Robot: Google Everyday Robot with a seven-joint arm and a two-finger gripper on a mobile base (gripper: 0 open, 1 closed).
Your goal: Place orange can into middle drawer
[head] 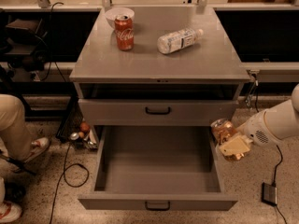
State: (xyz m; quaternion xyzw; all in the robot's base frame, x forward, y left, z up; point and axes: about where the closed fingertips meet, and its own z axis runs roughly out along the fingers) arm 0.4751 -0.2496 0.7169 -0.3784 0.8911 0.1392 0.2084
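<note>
My gripper (228, 143) reaches in from the right on a white arm and is shut on the orange can (221, 128), a coppery can with a silver rim. It holds the can in the air just above the right wall of the middle drawer (213, 158). That drawer is pulled far out from the grey cabinet, and its deep grey tray is empty. Its front with a small dark handle (157, 204) faces me at the bottom.
A shut drawer front (158, 111) sits above the open drawer. On the cabinet top (159, 62) stand a red Coca-Cola can (124, 32), a white bowl (119, 14) and a lying clear bottle (179, 39). A person's leg (14, 125) is at left. Cables lie on the floor.
</note>
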